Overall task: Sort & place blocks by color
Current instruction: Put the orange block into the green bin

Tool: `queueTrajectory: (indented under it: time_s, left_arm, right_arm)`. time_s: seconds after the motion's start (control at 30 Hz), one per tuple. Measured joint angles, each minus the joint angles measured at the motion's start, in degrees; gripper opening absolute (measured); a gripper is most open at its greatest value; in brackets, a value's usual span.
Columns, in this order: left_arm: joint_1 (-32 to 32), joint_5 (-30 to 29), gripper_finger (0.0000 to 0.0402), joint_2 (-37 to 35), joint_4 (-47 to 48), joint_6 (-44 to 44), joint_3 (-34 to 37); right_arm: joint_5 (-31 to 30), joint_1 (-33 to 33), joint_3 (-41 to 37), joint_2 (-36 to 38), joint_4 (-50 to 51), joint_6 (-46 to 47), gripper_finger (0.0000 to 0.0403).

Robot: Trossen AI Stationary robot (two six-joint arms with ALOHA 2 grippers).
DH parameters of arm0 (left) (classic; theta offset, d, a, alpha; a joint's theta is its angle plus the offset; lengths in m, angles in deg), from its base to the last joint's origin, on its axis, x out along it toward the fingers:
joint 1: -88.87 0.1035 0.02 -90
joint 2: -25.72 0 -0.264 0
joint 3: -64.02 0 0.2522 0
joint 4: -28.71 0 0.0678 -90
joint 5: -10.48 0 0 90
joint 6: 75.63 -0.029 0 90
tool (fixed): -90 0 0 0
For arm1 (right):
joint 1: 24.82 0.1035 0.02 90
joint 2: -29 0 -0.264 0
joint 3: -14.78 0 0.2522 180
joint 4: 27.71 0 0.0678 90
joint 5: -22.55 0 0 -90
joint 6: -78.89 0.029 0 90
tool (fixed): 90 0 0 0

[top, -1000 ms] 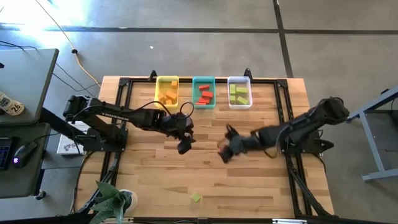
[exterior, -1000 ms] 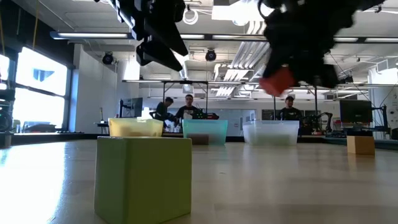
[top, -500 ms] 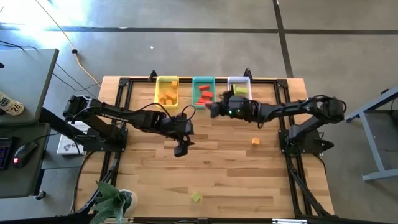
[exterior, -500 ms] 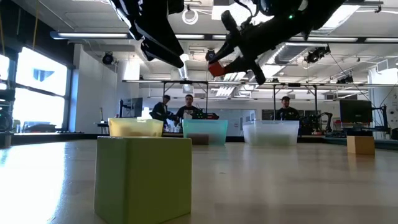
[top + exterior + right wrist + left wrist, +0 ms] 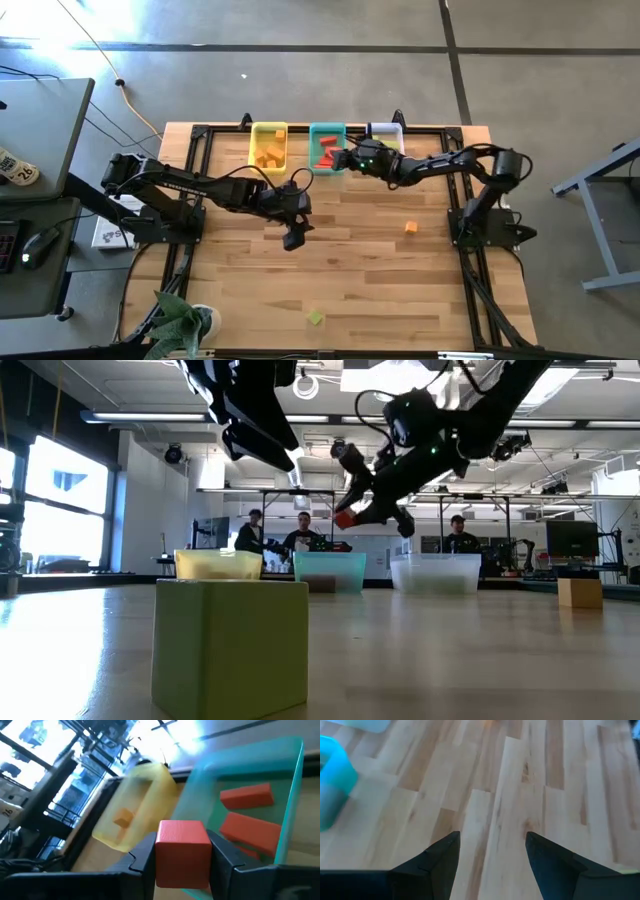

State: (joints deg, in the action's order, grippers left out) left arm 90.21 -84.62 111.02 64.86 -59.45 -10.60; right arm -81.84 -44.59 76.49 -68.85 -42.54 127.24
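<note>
The right claw [image 5: 182, 862] is clamped on a red cube [image 5: 183, 851] just above the teal bin [image 5: 287, 795], so next it should open and drop it in, while the left claw [image 5: 492, 855] waits apart over the worktop [image 5: 400, 280].

red block [image 5: 182, 851] in dark right claw [image 5: 182, 862] — teal bin [image 5: 287, 795], yellow bin [image 5: 135, 805].

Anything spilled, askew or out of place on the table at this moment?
Nothing spilled or damaged. Two blocks lie unsorted on the table: an orange block near the right arm's base and a green block at the near edge. The right gripper holds a red block at the teal bin; the left gripper hovers open mid-table.
</note>
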Motion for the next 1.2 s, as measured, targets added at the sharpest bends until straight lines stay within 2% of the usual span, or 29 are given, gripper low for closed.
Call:
queueTrajectory:
  time_s: [0.23,0.43,0.8,1.07,1.2]
  left_arm:
    - [0.2,-2.0,0.0214,0.0,0.0,0.1,0.0]
    - [0.1,-2.1,0.0214,0.0,0.0,0.1,0.0]
    - [0.1,-3.1,0.0214,0.0,0.1,0.2,0.0]
    - [0.2,-3.5,0.0214,0.0,0.1,1.5,0.0]
    - [0.2,-3.7,0.0214,0.0,0.1,1.7,0.0]
  right_arm:
    - [6.3,-2.9,0.0,-4.4,-1.8,2.2,0.0139]
    - [8.1,-3.2,0.0,-4.7,-3.4,-0.9,0.0144]
    - [12.1,-4.7,0.0,-4.6,-6.4,1.8,0.0145]
    - [21.0,-8.6,0.3,-4.6,-6.3,-1.0,0.0143]
    - [23.2,-9.3,3.7,-4.6,-3.4,-4.6,0.0154]
